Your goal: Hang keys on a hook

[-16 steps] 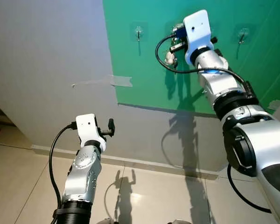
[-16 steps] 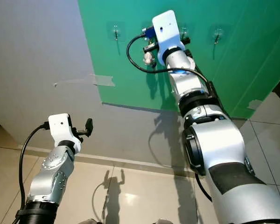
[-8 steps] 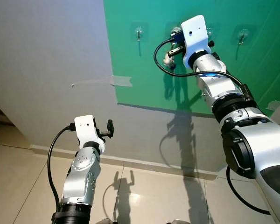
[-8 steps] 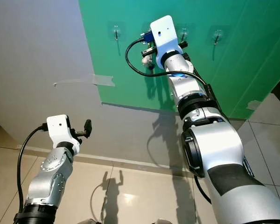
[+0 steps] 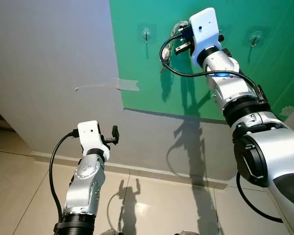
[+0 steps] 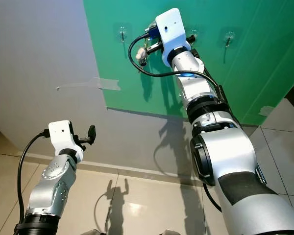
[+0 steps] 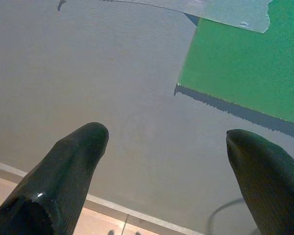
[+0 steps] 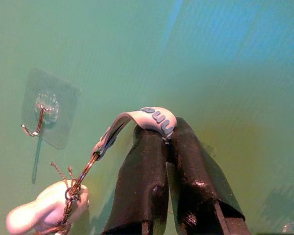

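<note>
Right claw (image 8: 169, 142) pinched on the keys' strap (image 8: 147, 117), raised blue lettering on it unreadable, keys (image 8: 63, 205) dangling near a clear hook (image 8: 38, 116) on the green wall panel (image 5: 186, 73). Left claw (image 7: 166, 142) wide, holding nothing, facing the grey wall (image 5: 49, 58)

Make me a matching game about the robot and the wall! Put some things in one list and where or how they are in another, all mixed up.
Things:
1. keys
2. left end effector
3. hook
4. tape

Where or how:
A. open, in front of the grey wall
B. stuck on the green board, bare
C. dangling from a strap pinched by the right end effector
D. across the edge where grey wall meets green board

Pairs: 1-C, 2-A, 3-B, 4-D
</note>
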`<state>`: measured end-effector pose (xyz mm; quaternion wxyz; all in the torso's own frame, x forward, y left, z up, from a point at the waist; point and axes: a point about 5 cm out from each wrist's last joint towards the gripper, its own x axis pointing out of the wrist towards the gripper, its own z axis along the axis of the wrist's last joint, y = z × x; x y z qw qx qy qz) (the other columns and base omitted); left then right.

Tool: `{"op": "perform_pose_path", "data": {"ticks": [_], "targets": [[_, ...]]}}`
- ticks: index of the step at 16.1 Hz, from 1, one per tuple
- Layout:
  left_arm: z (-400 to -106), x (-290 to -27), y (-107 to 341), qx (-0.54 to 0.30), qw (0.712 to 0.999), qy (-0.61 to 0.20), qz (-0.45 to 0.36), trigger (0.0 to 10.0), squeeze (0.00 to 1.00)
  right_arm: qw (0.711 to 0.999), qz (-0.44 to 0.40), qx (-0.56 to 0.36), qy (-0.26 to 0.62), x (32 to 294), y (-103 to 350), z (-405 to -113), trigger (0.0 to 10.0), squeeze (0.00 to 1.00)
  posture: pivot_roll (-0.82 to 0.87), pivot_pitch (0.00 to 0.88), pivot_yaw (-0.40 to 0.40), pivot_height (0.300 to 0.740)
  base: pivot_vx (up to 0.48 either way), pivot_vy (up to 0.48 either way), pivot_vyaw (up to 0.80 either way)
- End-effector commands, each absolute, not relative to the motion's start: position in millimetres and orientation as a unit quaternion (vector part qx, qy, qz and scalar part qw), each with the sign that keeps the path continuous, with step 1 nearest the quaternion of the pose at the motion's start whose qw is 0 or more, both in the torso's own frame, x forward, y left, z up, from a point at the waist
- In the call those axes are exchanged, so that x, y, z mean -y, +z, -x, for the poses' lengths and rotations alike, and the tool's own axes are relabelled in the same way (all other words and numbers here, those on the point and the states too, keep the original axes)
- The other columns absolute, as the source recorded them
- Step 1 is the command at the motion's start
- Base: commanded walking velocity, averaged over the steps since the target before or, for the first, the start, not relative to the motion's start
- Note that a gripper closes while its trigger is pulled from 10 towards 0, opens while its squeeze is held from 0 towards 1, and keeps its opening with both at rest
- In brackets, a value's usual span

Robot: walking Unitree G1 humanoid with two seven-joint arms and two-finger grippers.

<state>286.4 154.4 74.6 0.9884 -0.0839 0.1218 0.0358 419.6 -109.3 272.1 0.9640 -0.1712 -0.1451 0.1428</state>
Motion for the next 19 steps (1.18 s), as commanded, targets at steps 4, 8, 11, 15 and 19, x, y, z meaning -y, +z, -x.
{"op": "perform_pose_path", "data": {"ticks": [4,8,11,15,19], "targets": [[-287,-153,76,-0.120,0.989,0.034,0.082,10.0,0.00,0.960,0.170,0.171,0.141,115,286,-419,10.0,0.00,-0.10,0.000,-0.003,0.740,0.000,0.000,0.00],[-287,-153,76,-0.120,0.989,0.033,0.081,10.0,0.00,0.966,0.177,0.147,0.120,121,279,-421,10.0,0.00,-0.10,0.000,-0.001,0.740,0.000,0.000,0.00],[-287,-156,77,-0.119,0.989,0.036,0.080,10.0,0.00,0.968,0.184,0.131,0.110,122,273,-423,10.0,0.00,-0.09,0.000,-0.005,0.740,0.000,0.000,0.00],[-285,-159,79,-0.117,0.989,0.042,0.078,10.0,0.00,0.969,0.202,0.108,0.090,125,266,-424,10.0,0.00,-0.07,0.000,-0.014,0.740,0.000,0.000,0.00],[-282,-163,80,-0.115,0.989,0.052,0.077,10.0,0.00,0.968,0.198,0.126,0.085,125,277,-425,10.0,0.00,-0.05,0.000,-0.022,0.740,0.000,0.000,0.00]]}}
